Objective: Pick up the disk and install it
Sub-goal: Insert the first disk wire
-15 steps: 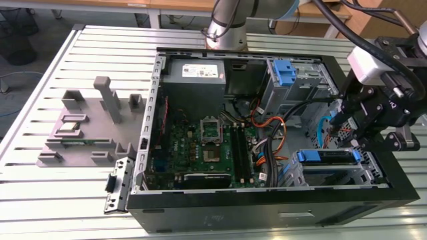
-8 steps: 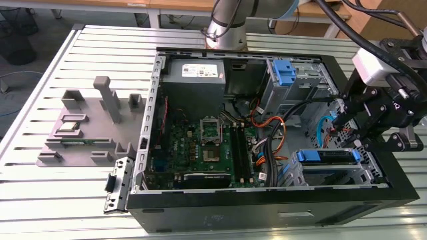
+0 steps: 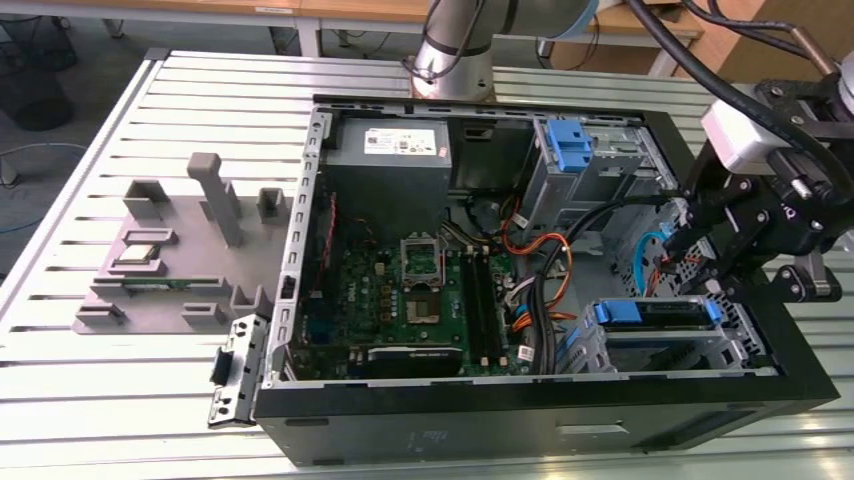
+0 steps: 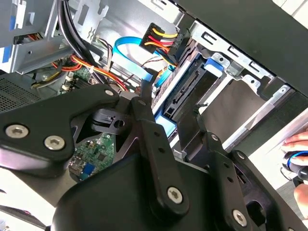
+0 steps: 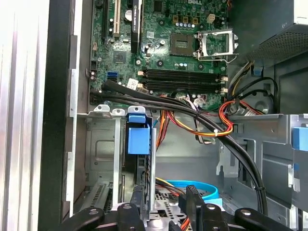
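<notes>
Claw [image 3: 747, 262] above blue-bracketed disk [image 3: 654, 312] in drive cage; writing unreadable.

You've got 1 open PC case [image 3: 534, 420] on 1 slatted table [image 3: 120, 400], w/ 1 motherboard [image 3: 387, 300] and 1 grey PSU box [image 3: 390, 148] inside. 1 disk [image 3: 654, 312] sits in its bay. 1 grey fixture block [image 3: 167, 265] lies beside the case. 1 arm, 1 end effector [image 3: 694, 255].

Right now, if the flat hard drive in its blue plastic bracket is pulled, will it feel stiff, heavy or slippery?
The flat hard drive in its blue plastic bracket looks like a straight slab, so it is probably stiff and dense for its size. Sitting inside the grey metal bay, it may resist sliding. The plastic bracket might flex slightly.
</notes>
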Robot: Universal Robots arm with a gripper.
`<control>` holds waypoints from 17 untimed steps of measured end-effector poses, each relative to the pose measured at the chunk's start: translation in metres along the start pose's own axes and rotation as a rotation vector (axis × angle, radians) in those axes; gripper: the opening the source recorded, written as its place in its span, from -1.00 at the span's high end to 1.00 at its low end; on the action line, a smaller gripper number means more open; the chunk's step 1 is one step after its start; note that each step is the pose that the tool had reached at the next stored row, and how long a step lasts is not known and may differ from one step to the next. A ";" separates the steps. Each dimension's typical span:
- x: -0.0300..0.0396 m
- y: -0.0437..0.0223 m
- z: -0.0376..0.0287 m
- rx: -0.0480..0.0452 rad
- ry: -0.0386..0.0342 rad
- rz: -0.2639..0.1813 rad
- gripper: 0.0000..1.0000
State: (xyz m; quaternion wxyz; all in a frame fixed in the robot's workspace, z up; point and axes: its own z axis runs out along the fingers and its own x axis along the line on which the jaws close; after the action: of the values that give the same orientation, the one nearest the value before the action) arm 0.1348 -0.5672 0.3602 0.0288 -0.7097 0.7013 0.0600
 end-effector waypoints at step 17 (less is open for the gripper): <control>-0.0033 -0.0045 0.0078 -0.0129 -0.0040 0.001 0.04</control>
State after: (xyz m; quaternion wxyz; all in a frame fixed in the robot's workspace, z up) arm 0.1390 -0.5630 0.3527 0.0256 -0.7094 0.7012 0.0660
